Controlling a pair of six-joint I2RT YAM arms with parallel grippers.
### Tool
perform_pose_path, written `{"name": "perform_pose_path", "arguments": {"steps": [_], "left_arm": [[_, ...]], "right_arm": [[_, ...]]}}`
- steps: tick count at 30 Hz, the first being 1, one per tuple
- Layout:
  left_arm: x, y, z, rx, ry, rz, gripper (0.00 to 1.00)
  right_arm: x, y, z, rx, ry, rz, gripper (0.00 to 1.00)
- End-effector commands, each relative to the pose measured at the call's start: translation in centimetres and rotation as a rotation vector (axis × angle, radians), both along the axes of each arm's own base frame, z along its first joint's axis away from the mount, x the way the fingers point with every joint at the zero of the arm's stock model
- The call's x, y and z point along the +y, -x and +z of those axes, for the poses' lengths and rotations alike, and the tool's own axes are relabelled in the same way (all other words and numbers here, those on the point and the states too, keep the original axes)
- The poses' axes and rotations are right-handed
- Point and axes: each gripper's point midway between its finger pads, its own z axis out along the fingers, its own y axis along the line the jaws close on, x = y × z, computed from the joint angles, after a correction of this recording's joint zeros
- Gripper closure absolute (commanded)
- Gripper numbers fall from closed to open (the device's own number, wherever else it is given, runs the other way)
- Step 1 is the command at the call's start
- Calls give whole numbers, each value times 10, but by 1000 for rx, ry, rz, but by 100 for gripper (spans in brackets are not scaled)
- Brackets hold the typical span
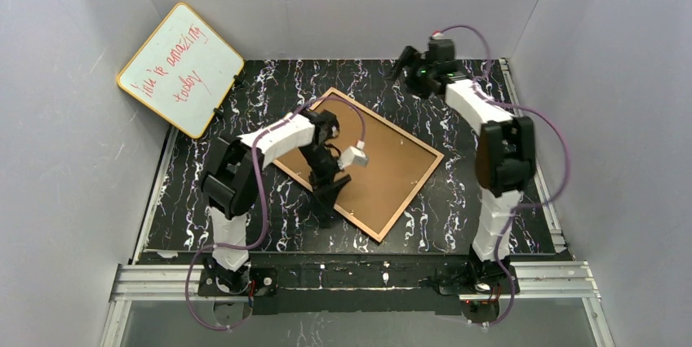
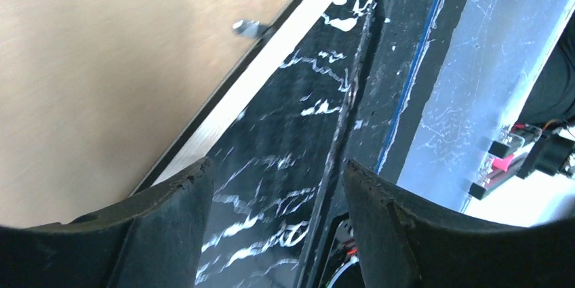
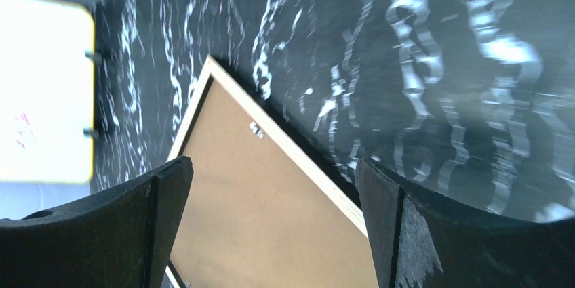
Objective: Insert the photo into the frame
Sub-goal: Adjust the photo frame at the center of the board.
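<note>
From above, the big thin picture frame with a light wood edge [image 1: 412, 197] lies face down in the middle of the black table with white streaks [image 1: 457, 216]. A flat brown board [image 1: 383, 167] fills its back. The photo does not show. It may be under that board, but I cannot tell. The left claw [image 1: 328, 204] hangs over the frame's lower left side. The right claw [image 1: 405, 65] is high at the upper right, well apart from the frame. A whiteboard with red writing [image 1: 179, 69] leans at the upper left.

In the left wrist view, the left claw [image 2: 278, 227] has its fingers [image 2: 176, 227] apart, with nothing between them. The frame [image 2: 258, 78] and a small metal clip [image 2: 247, 27] sit at the upper left. If this claw dips or swings, it could bump the edge and push the frame, and the photo might slip crooked.

In the right wrist view, the right claw [image 3: 271, 220] is wide apart and empty, off beyond the frame's upper right edge. If the clips are not turned, I think the board could come loose.
</note>
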Motion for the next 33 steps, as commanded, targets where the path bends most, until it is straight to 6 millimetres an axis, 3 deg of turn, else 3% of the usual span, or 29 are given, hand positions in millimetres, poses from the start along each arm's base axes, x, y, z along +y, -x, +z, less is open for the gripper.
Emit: {"name": "perform_pose_path", "arguments": {"steps": [1, 3, 5, 8, 10, 14, 18, 23, 27, 33], "left_arm": [[27, -49, 54, -124, 74, 72, 32], [43, -85, 62, -181, 65, 149, 32], [63, -137, 67, -275, 32, 286, 32], [112, -219, 58, -393, -25, 525, 33], [143, -257, 50, -439, -63, 655, 35], [186, -296, 21, -484, -127, 805, 40], [191, -289, -11, -456, -165, 806, 43], [191, -267, -37, -414, -187, 795, 45], [188, -245, -52, -357, -186, 772, 47], [178, -202, -53, -274, -139, 716, 48]], "right_arm": [[-61, 29, 31, -7, 67, -190, 1], [-81, 60, 16, 51, 95, -233, 1], [-96, 89, 9, 84, 99, -261, 1], [-110, 135, 7, 104, 95, -277, 1], [-113, 164, -3, 138, 85, -272, 1], [-117, 207, -23, 209, 73, -258, 1], [-117, 232, -42, 278, 63, -249, 1], [-112, 241, -58, 316, 32, -239, 1], [-118, 229, -73, 311, 63, -254, 1], [-117, 193, -83, 289, 34, -260, 1]]}}
